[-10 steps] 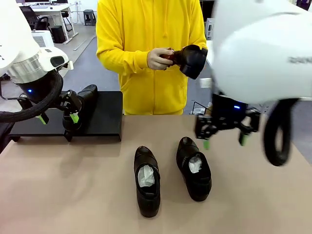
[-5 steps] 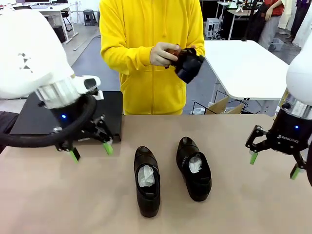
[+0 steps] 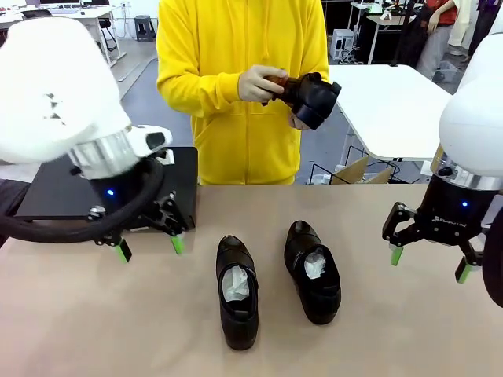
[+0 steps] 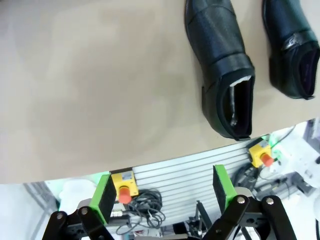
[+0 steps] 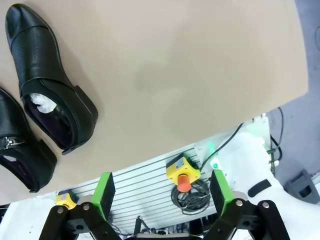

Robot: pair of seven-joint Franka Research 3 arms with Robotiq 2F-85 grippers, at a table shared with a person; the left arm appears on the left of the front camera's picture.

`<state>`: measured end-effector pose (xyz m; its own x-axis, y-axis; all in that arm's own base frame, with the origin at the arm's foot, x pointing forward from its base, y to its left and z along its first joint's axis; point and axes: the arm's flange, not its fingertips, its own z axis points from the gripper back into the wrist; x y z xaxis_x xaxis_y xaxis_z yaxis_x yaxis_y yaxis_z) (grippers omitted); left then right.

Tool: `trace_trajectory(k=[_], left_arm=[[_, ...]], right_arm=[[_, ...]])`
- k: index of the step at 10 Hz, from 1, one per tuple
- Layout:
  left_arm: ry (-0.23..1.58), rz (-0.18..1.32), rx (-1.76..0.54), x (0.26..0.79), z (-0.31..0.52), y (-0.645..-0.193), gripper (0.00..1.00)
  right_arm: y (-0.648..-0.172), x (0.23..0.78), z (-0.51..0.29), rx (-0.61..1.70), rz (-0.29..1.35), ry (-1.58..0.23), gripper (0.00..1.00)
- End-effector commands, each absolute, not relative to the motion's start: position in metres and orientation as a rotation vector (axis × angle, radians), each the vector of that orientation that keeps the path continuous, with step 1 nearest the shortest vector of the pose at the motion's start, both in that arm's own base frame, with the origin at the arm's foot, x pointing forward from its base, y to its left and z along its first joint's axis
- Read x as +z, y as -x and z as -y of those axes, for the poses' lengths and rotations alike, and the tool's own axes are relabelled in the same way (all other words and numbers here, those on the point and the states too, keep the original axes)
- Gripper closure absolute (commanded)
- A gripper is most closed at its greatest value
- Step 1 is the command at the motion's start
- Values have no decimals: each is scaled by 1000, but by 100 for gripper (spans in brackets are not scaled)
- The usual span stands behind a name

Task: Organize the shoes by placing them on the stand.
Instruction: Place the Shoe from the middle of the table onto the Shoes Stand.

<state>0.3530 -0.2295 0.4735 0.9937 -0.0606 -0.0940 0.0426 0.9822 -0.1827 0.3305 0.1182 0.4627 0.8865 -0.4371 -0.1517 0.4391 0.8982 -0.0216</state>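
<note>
Black glossy leather on two shoes [image 3: 237, 292] lying side by side at lower centre, paper-stuffed. They look stiff, light and slick, so they are likely best pinched across the heel collar. A third shoe [image 3: 314, 98] sits in the person's hands [image 3: 259, 84]. The stand [image 3: 182, 169] lies at left behind the left gripper [image 3: 147, 247], with the right gripper [image 3: 429, 263] at right — both spread, empty.

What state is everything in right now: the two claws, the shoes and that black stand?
Left gripper: open, empty, above the table.
Right gripper: open, empty.
Shoe nearer the left gripper: on its sole, paper-stuffed, untouched.
Shoe nearer the right gripper: on its sole, paper-stuffed, untouched.
Third shoe: held up in the person's hands.
Stand: mostly hidden behind the left arm.
</note>
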Motion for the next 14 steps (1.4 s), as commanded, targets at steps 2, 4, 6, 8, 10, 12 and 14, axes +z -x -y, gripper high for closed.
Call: trace_trajectory(k=[2, 4, 6, 8, 10, 12, 14], left_arm=[[162, -110, -42, 431, 288, -353, 0], [187, -144, -41, 410, 305, -356, 0], [178, -136, -2, 389, 319, -363, 0], [154, -166, 11, 373, 330, -363, 0], [101, -239, 38, 358, 333, -363, 0], [107, -232, 41, 348, 330, -369, 0], [118, -219, 26, 341, 327, -373, 31]], right_arm=[[-334, 464, -114, -449, -143, -16, 0], [-334, 464, -114, -449, -143, -16, 0], [-334, 464, -114, -449, -143, -16, 0], [-334, 464, -114, -449, -143, -16, 0], [-334, 464, -114, -449, -143, -16, 0], [-334, 464, -114, -449, -143, -16, 0], [-334, 464, -114, -449, -143, -16, 0]])
